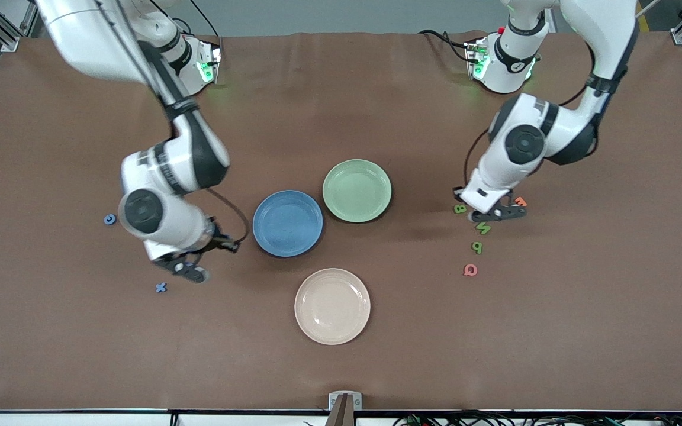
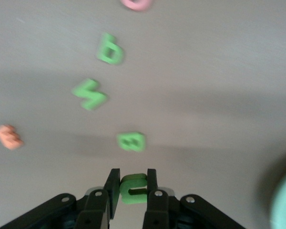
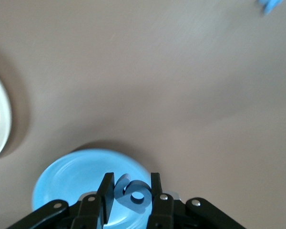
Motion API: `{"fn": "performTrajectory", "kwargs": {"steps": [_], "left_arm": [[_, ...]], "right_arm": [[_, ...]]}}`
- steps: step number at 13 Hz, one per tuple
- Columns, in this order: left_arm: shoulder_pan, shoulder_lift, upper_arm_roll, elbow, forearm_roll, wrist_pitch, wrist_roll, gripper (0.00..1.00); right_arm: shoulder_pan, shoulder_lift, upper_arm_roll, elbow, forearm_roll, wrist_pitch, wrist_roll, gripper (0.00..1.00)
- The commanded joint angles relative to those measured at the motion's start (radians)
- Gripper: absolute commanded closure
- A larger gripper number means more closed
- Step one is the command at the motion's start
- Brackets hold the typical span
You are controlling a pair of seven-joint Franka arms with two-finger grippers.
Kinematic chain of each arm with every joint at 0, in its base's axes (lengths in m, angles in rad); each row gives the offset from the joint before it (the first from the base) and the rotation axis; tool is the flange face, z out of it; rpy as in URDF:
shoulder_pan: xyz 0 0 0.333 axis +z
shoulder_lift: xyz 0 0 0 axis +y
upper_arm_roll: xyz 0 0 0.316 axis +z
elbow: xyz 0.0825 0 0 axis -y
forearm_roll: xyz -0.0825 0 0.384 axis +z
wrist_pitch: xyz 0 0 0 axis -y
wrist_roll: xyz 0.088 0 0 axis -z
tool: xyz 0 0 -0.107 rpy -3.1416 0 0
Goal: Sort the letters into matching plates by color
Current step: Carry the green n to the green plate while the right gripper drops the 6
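Observation:
My left gripper (image 2: pixel 133 177) is shut on a green letter (image 2: pixel 132 192), held well above the table by three more green letters (image 2: pixel 131 141) (image 2: pixel 89 94) (image 2: pixel 109 49). From the front the left gripper (image 1: pixel 496 215) is over the green letters (image 1: pixel 460 208) (image 1: pixel 483 228) (image 1: pixel 477 247) and hides the one it holds. My right gripper (image 3: pixel 131 179) is shut on a blue letter (image 3: pixel 136 195), with the blue plate (image 3: pixel 66 176) showing past it. That right gripper (image 1: pixel 192 272) hangs between a blue X letter (image 1: pixel 161 287) and the blue plate (image 1: pixel 288 223). Another blue letter (image 1: pixel 110 219) lies toward the right arm's end. The green plate (image 1: pixel 357 190) holds nothing.
A cream plate (image 1: pixel 332 306) sits nearer the front camera than the two coloured plates. A pink-red letter (image 1: pixel 470 270) and an orange letter (image 1: pixel 520 202) lie among the green ones.

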Motion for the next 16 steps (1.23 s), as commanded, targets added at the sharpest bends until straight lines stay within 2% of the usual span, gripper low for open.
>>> {"fn": "performTrajectory", "kwargs": {"steps": [1, 2, 4, 8, 10, 13, 14, 16], "left_arm": [[-0.008, 0.07, -0.097, 0.058, 0.006, -0.008, -0.163, 0.78], [-0.025, 0.091, -0.119, 0.08, 0.006, -0.008, -0.198, 0.78], [-0.083, 0.124, -0.119, 0.11, 0.006, -0.004, -0.263, 0.78], [-0.18, 0.216, -0.115, 0.173, 0.022, 0.044, -0.4, 0.78], [-0.221, 0.262, -0.113, 0.209, 0.038, 0.075, -0.458, 0.78], [-0.255, 0.328, -0.113, 0.265, 0.104, 0.081, -0.56, 0.78], [-0.266, 0.334, -0.113, 0.272, 0.117, 0.081, -0.583, 0.78], [-0.275, 0.352, -0.113, 0.27, 0.149, 0.101, -0.607, 0.78]], "right_arm": [[0.091, -0.025, -0.014, -0.112, 0.016, 0.14, 0.155, 1.0], [0.112, -0.021, -0.014, -0.115, 0.016, 0.157, 0.176, 0.94], [0.126, -0.007, -0.016, -0.114, 0.015, 0.161, 0.203, 0.0], [0.106, -0.011, -0.023, -0.103, 0.002, 0.129, 0.117, 0.0], [0.013, -0.025, -0.027, -0.105, 0.002, 0.089, -0.073, 0.0], [-0.149, -0.018, -0.028, -0.105, -0.021, 0.101, -0.353, 0.03], [-0.2, -0.016, -0.028, -0.103, -0.069, 0.118, -0.426, 0.07], [-0.287, 0.013, -0.027, -0.097, -0.119, 0.159, -0.536, 0.2]]}}
